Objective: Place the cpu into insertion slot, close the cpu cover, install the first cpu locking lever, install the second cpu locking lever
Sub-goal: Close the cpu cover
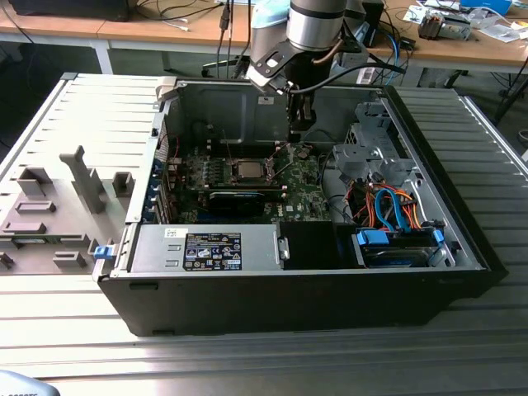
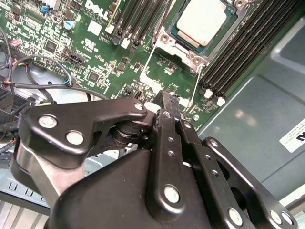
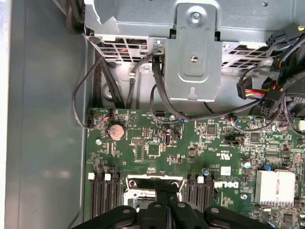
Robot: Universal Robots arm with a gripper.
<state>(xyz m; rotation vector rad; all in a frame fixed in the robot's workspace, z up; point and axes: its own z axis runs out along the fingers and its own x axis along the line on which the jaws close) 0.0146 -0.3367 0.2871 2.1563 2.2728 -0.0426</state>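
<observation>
Ribbed metal surface (image 1: 247,363) carries the open black computer case (image 1: 330,305); the green motherboard (image 2: 95,52) lies flat inside. The end effector (image 2: 167,98) hangs just above the board, near the insertion slot (image 2: 162,43), fingers together with nothing between them. The cover (image 2: 185,44) lies down around the cpu (image 2: 200,20), which sits in the slot. We judge the wire levers (image 2: 194,88) are the step in hand: press on the wire only, following its swing. Room is tight, with memory slots (image 2: 238,52) flanking and loose cables (image 3: 162,90) nearby.
</observation>
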